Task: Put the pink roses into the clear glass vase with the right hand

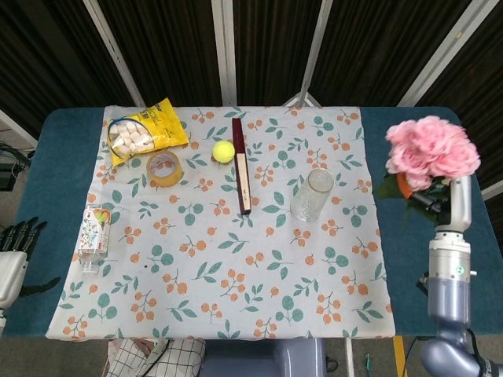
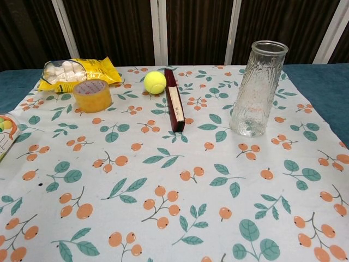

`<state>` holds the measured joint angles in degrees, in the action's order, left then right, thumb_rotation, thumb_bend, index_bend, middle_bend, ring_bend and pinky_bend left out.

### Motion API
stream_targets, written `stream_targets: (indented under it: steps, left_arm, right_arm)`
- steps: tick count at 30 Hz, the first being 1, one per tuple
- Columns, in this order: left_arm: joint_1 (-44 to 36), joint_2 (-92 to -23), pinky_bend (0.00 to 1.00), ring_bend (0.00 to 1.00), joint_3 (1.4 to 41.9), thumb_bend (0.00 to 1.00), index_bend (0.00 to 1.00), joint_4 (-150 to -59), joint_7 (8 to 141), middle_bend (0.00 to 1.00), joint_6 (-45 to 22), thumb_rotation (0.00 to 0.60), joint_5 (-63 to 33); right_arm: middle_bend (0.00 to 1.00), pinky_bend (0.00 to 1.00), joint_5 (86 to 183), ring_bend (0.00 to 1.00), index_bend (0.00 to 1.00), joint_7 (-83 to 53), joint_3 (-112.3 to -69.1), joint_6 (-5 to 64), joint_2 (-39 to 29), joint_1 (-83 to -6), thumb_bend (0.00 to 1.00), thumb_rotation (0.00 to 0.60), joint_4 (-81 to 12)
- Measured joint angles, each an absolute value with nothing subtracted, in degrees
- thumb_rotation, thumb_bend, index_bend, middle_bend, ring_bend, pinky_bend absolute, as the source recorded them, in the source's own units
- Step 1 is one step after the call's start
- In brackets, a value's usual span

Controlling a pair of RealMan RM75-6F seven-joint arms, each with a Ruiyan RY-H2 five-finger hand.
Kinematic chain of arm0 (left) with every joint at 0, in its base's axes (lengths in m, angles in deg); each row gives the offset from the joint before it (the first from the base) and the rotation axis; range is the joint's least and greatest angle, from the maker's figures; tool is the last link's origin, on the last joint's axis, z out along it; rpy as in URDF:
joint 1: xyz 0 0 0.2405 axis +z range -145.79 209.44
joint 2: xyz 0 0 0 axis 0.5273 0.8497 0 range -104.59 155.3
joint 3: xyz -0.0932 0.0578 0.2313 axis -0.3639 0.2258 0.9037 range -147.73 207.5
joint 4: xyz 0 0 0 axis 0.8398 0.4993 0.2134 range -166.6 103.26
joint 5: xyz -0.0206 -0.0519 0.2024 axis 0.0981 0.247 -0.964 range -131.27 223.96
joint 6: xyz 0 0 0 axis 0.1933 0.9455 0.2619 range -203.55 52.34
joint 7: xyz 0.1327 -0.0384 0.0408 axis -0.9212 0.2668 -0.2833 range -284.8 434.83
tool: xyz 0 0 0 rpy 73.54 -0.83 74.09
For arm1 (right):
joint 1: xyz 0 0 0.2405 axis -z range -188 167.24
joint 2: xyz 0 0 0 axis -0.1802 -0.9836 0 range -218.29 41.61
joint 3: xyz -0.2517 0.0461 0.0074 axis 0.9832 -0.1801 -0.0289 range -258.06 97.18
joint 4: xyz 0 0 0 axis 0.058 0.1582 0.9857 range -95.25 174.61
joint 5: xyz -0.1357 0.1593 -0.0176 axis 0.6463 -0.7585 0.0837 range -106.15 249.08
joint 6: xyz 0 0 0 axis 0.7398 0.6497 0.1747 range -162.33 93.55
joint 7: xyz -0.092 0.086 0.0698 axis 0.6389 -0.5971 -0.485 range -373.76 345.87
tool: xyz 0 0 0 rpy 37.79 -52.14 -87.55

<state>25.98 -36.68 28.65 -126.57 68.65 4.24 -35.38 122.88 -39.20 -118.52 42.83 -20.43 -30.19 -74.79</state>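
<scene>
**Pink roses held aloft beside the floral counter**

The right robot hand (image 1: 440, 206) grips one bunch of pink roses (image 1: 431, 151) by the stems, blooms up, above the bare teal edge of the counter (image 1: 409, 259) on the right, well apart from the one clear glass vase (image 1: 312, 195). The vase stands upright and empty on the floral cloth (image 1: 236, 267), right of centre; the chest view shows its ribbed wall and open mouth. The left robot hand (image 1: 17, 239) hovers over the counter's far left edge, dark fingers apart and holding nothing.

Five other items sit on the cloth, one of each: a yellow snack bag (image 1: 145, 133) at the back left, a roll of tape (image 1: 165, 168) just in front of it, a yellow tennis ball (image 1: 223, 151), a long dark red box (image 1: 240, 165) lying just right of the ball, and a small plastic bottle (image 1: 94, 236) on its side near the left edge.
</scene>
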Motion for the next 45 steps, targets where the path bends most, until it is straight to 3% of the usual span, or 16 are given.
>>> stream_targets:
  steps: [5, 20, 45]
  left_arm:
    - [25.65, -36.65, 0.00, 0.00, 28.64, 0.00, 0.00, -127.06, 67.92, 0.00, 3.28, 0.600, -34.66]
    - [25.11, -36.15, 0.00, 0.00, 28.55, 0.00, 0.00, -127.89, 67.01, 0.00, 1.42, 0.600, -32.66]
    - [23.86, -34.85, 0.00, 0.00, 28.91, 0.00, 0.00, -128.94, 65.98, 0.00, -1.67, 0.600, -30.90]
  right_arm:
    - [0.55, 0.44, 118.91, 0.56, 0.60, -43.01, -122.15, 43.21, -15.19, -34.39, 0.42, 0.600, -68.98]
    - [0.55, 0.44, 119.35, 0.56, 0.60, -48.29, -124.06, 42.68, -0.21, -46.21, 0.42, 0.600, -51.77]
    - [0.55, 0.44, 120.62, 0.56, 0.60, -47.46, -125.19, 41.99, 6.19, -52.03, 0.42, 0.600, -46.84]
